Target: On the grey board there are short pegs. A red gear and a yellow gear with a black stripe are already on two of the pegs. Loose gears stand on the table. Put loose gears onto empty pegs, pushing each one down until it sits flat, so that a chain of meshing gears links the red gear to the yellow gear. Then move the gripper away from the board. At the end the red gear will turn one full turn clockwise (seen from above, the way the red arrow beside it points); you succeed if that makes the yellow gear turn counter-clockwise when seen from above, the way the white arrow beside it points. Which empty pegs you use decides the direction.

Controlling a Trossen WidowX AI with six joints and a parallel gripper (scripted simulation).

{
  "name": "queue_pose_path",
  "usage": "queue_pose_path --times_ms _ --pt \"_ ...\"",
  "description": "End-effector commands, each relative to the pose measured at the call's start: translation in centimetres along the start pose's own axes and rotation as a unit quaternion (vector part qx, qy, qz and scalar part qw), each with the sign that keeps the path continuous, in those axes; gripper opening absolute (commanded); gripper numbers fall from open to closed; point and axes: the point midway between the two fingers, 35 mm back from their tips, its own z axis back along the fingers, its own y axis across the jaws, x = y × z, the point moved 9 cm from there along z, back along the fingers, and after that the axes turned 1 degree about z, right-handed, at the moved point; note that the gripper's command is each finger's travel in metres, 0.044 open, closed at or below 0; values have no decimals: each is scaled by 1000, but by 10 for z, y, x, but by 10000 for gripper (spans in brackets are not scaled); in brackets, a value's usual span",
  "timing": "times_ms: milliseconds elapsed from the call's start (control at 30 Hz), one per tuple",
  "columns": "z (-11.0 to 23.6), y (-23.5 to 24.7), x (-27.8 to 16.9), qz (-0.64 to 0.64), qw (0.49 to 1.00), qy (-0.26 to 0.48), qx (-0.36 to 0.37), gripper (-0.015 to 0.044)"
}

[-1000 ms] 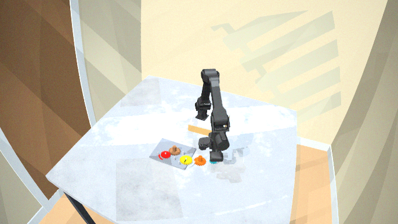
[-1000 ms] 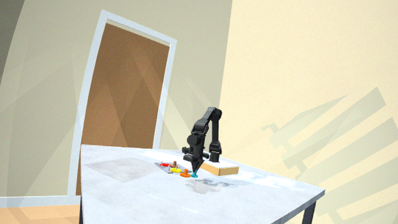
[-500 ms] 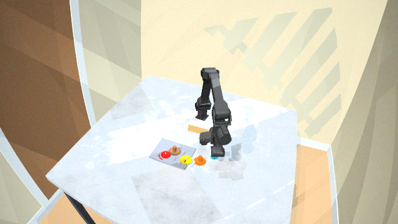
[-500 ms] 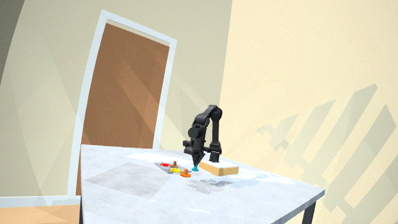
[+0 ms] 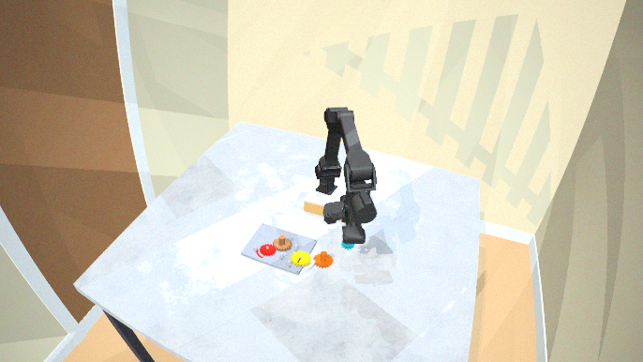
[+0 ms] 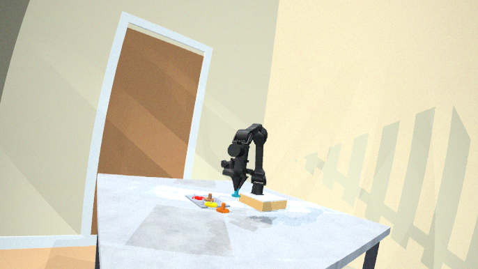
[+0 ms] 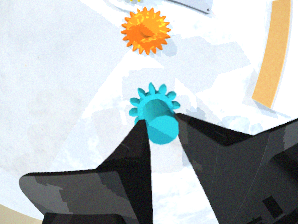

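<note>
My gripper [image 7: 160, 123] [image 6: 236, 190] is shut on the handle of a small cyan gear [image 7: 152, 97] [image 6: 236, 195] [image 5: 347, 246] and holds it above the table. The grey board [image 5: 252, 254] carries the red gear [image 5: 267, 249] [image 6: 198, 198], a brown gear [image 5: 282, 244] [image 6: 209, 199] with a handle beside the red one, and the yellow gear [image 5: 300, 259] [image 6: 210, 204] with a black stripe. Short pegs stand bare between and around these gears. An orange gear [image 5: 323, 260] [image 6: 222, 210] [image 7: 146, 31] with a handle stands on the table beside the board, near the yellow gear.
The arm's base stands on a white-topped block with orange sides [image 5: 313, 208] [image 6: 251, 203] [image 7: 274, 55], behind and to the side of the board. The board's corner shows at the top of the wrist view. The orange gear stands between the board and the held gear.
</note>
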Motion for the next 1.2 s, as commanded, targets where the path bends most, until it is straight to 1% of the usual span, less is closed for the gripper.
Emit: queue_pose_path --times_ms 0,467,600,1167 --pt "16 -3 0 -2 1000 2 7 0" --pt "49 -10 0 -2 1000 2 6 0" --pt "48 -10 2 -2 1000 2 6 0" --pt "27 -12 44 -2 1000 0 6 0"
